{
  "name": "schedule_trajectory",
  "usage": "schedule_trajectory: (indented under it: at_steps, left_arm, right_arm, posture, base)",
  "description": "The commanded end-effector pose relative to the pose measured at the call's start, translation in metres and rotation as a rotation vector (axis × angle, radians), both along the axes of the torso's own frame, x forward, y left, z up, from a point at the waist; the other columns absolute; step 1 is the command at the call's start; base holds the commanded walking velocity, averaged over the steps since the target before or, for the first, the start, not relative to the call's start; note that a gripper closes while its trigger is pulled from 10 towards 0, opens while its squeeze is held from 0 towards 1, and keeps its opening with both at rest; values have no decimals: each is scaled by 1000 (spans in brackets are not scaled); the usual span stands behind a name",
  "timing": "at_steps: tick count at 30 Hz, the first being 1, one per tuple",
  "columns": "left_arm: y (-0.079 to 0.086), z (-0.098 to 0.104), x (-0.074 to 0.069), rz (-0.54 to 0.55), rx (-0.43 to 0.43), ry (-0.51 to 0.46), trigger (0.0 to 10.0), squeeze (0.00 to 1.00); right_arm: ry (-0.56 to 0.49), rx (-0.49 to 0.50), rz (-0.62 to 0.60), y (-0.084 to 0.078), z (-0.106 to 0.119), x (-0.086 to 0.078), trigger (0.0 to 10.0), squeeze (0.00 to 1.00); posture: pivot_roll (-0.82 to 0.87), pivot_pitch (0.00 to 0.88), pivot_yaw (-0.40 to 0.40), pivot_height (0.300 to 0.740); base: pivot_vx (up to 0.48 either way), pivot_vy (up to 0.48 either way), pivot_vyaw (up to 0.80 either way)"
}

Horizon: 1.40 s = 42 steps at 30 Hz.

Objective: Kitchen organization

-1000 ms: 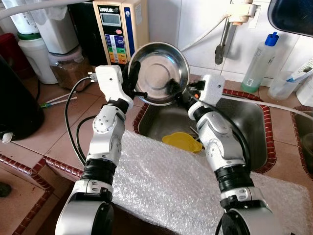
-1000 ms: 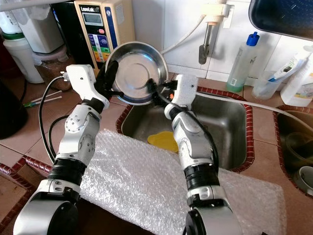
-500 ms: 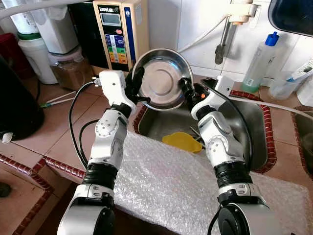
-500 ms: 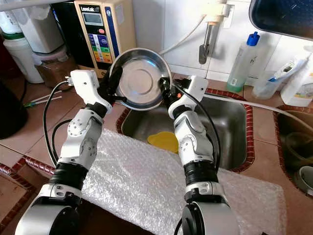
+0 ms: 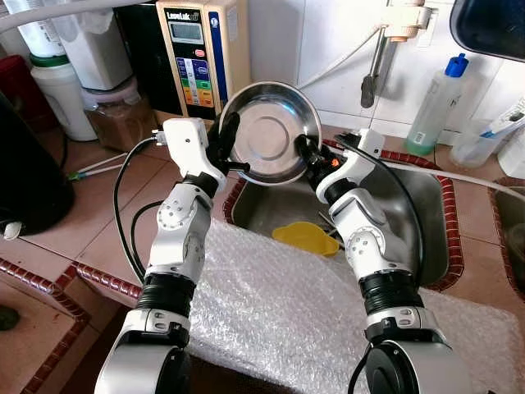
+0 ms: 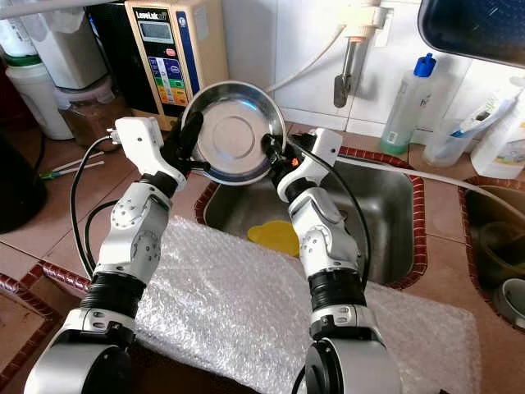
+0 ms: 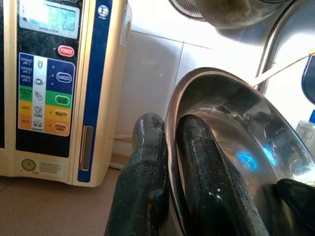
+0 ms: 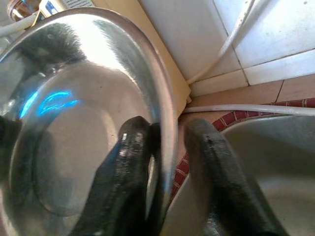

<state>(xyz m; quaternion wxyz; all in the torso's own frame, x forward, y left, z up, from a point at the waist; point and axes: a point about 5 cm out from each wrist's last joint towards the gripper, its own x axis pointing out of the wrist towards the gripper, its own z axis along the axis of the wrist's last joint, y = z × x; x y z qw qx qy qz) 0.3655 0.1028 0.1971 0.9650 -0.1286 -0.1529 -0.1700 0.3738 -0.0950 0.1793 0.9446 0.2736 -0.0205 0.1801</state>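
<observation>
Two arms up over the sink [image 5: 426, 246], and between them one steel bowl [image 5: 269, 131], tipped up on edge with its hollow facing the robot, held in the air above the sink's far-left corner, in front of the tiled wall. Under the arms lies a bubble-wrap sheet [image 5: 287, 312], spread across the counter's front edge — my guess is it's a soft landing spot for washed things. Down in the basin sits a yellow piece [image 5: 305, 238], untouched. At the back left stands a water ioniser [image 5: 197, 53], with a soap bottle [image 5: 436, 107] off to the right.

Now the grip. The left gripper [image 7: 170, 167] is pinching the bowl's left rim, one finger inside, one behind, metal squeezed between them. The right gripper [image 8: 165, 162] straddles the opposite rim the same way, though there's a sliver of daylight by the outer finger, so it looks lighter on that side. A two-sided hold makes sense: a slick, wide bowl would swing from one edge.

Both forearms rise steeply from bent elbows, wrists turned inward toward each other.
</observation>
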Motion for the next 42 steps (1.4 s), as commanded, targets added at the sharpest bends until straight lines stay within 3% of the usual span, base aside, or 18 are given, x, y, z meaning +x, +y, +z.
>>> schedule_trajectory:
  at_steps: [1,19,20,21,22,28,36,42]
  left_arm:
    - [2,10,-1,-9,-11,-41,0,0]
    - [2,4,0,-13,26,-5,0,0]
    - [2,3,0,-9,39,-3,549,0]
    - [2,2,0,-9,47,3,5765,0]
    - [2,-4,0,-3,56,33,10000,1000]
    - [3,-21,0,-22,81,120,10000,1000]
    - [3,-36,-2,-26,145,175,10000,1000]
    - [7,-44,-4,-29,174,203,10000,1000]
  right_arm:
    - [17,-9,24,6,-1,0,0,0]
    - [72,-38,-61,-5,-9,4,0,0]
    - [74,-39,-64,-6,-9,4,0,0]
    - [75,-40,-66,-6,-9,4,0,0]
    - [80,-47,-73,-7,-10,4,0,0]
    - [96,-75,-110,-12,-14,5,0,0]
    - [123,-229,-194,-22,-24,6,0,0]
    - [171,-278,-265,-34,-35,5,0,0]
  posture:
    - [76,0,57,740]
    - [77,0,57,740]
    - [77,0,57,740]
    - [77,0,57,740]
    - [77,0,58,740]
    - [78,0,57,740]
    - [80,0,57,740]
    - [79,0,61,740]
  base:
    - [0,0,0]
    - [0,0,0]
    - [0,0,0]
    - [0,0,0]
    - [0,0,0]
    - [0,0,0]
    - [0,0,0]
    - [0,0,0]
